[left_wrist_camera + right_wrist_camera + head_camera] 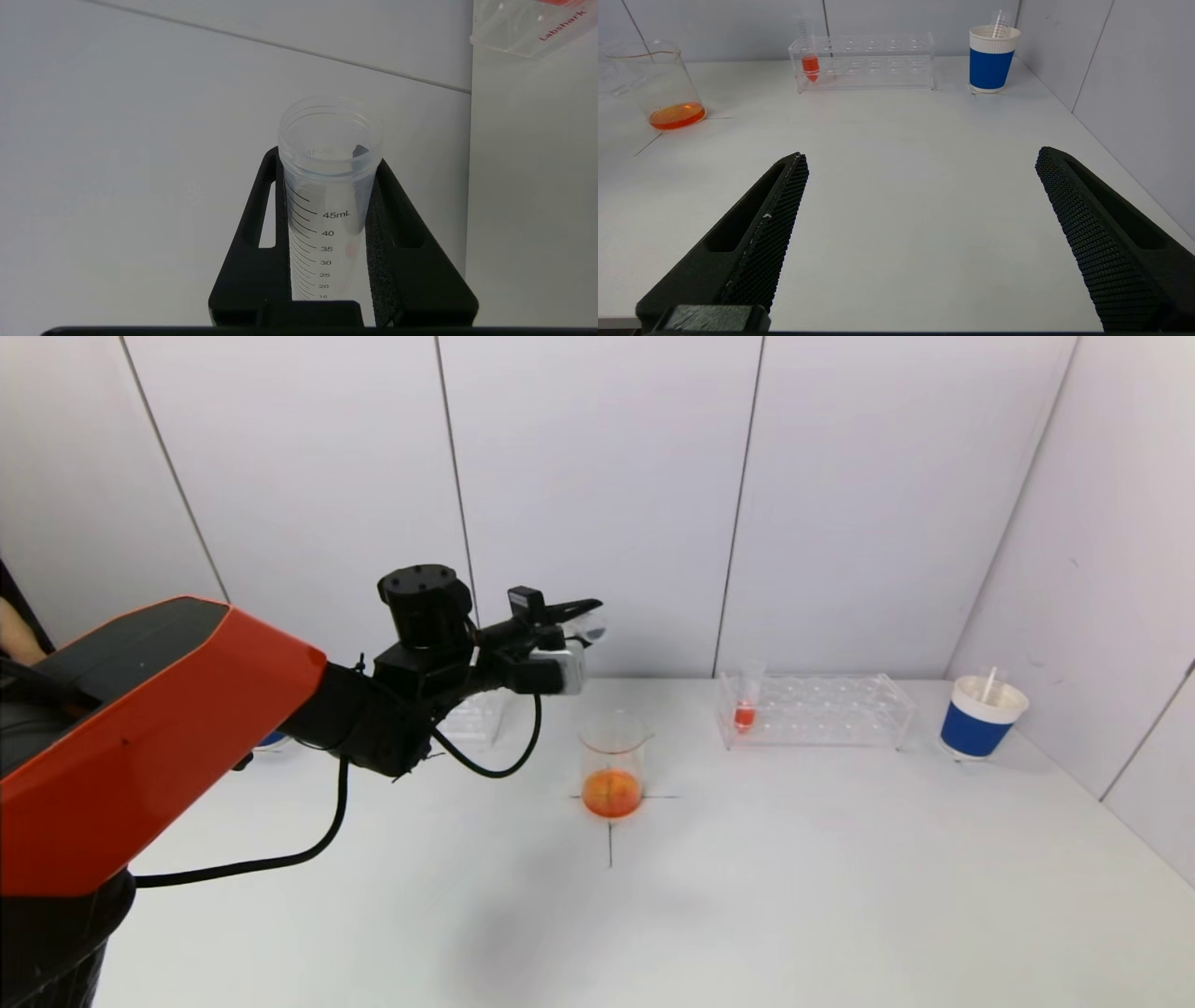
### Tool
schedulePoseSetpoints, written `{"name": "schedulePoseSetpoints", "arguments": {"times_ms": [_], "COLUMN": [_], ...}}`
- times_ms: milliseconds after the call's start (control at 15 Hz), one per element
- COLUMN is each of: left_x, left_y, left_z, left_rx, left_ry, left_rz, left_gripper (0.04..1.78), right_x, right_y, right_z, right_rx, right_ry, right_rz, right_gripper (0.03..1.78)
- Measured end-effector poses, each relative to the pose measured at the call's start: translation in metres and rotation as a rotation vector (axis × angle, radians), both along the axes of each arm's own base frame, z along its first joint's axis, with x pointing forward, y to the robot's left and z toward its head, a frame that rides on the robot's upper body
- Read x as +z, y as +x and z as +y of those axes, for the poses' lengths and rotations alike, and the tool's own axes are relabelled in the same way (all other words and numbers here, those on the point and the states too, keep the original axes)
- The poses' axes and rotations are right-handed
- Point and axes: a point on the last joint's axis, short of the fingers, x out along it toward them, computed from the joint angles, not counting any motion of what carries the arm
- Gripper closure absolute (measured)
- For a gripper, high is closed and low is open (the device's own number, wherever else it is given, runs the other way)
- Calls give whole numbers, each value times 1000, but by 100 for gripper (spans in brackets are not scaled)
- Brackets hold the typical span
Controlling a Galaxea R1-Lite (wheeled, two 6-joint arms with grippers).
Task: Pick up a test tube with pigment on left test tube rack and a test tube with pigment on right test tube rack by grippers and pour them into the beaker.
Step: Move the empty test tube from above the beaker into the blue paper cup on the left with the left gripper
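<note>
My left gripper (586, 616) is shut on a clear graduated test tube (327, 196), held roughly level, high above the beaker (612, 763) and a little behind it. The tube looks empty but for faint pink traces. The beaker stands on a black cross mark and holds orange liquid; it also shows in the right wrist view (663, 84). The right rack (812, 709) holds one tube with red-orange pigment (745, 709) at its left end, also in the right wrist view (809, 63). The left rack (476, 717) is mostly hidden behind my left arm. My right gripper (922, 158) is open and empty, high over the table's near right part.
A blue and white paper cup (980, 717) with a stick in it stands at the far right, near the side wall. White wall panels close the table at the back and right. The left arm's black cable (327, 831) hangs over the table's left part.
</note>
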Motion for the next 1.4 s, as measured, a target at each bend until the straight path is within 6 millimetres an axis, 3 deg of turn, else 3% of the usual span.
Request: {"name": "schedulePoseSetpoints", "arguments": {"times_ms": [600, 1067, 1400], "left_x": [36, 88, 129], "left_y": [-18, -49, -70], "left_z": [13, 36, 69], "left_rx": [334, 578, 756], "left_ry": [-520, -821, -1011], "left_rz": [422, 496, 370], "left_gripper": [136, 136, 136], "right_x": [0, 0, 0], "right_y": [0, 0, 0], "right_z": [0, 0, 0], "right_rx": [0, 0, 0], "right_ry": [0, 0, 0], "right_rz": [0, 0, 0], "right_gripper": [4, 4, 4]}}
